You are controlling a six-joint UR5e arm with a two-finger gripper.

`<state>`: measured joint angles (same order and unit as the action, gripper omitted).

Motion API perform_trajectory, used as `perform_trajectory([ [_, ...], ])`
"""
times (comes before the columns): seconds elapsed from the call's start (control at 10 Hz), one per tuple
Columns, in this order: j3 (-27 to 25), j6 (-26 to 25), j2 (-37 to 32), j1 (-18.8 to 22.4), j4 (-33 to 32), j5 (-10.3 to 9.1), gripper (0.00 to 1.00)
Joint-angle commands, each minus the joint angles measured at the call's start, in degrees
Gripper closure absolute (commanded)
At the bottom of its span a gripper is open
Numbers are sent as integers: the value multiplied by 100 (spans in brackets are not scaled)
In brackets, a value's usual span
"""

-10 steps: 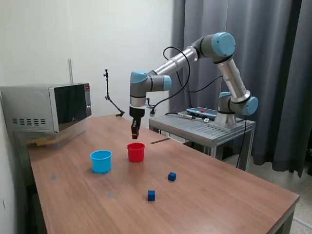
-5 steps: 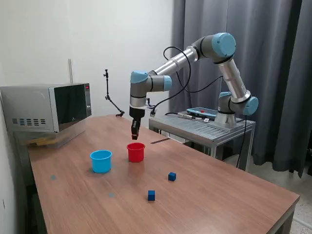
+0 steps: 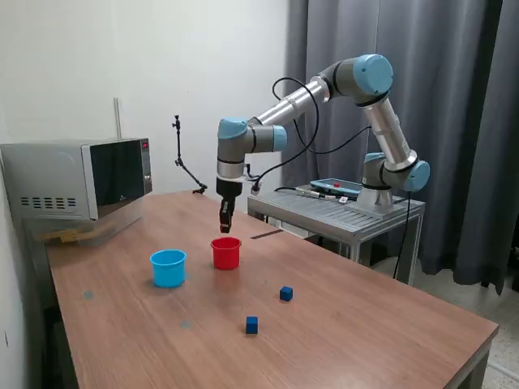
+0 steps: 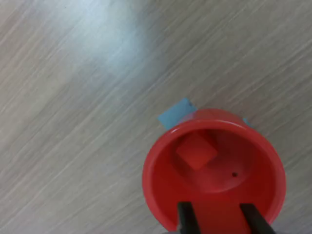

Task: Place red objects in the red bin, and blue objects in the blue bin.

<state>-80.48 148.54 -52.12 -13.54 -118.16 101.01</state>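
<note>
Looking down into red cup (image 4: 214, 170) on wood table (image 4: 73, 122); one red cube (image 4: 196, 151) inside; pincer (image 4: 218, 218) fingertips gripping another red cube above rim.

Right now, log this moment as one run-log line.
gripper: closed, above round red plastic cup | red cube: inside cup | two dark blue cubes: on table

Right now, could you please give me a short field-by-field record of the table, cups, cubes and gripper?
gripper: above the red cup, fingers apart, a red cube between them
red cup: upright, one red cube visible inside
blue cup: upright, at the exterior view's left of the red cup, contents not visible
blue cubes: two on the table, one and another, outside both cups
</note>
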Motion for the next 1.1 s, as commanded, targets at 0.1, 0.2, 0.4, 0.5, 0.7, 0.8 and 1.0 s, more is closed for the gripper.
perform_trajectory([
  [0.1, 6, -9, 0, 18, 12, 7, 100],
  [0.2, -11, -18, 0, 18, 13, 7, 100],
  [0.4, -11, -18, 0, 18, 13, 7, 0],
  [0.5, -11, -18, 0, 26, 13, 7, 0],
  [0.7, -2, -27, 0, 27, 12, -2, 0],
  [0.8, -2, -27, 9, 27, 13, -2, 0],
  [1.0, 120, -9, -9, 88, 4, -11, 0],
])
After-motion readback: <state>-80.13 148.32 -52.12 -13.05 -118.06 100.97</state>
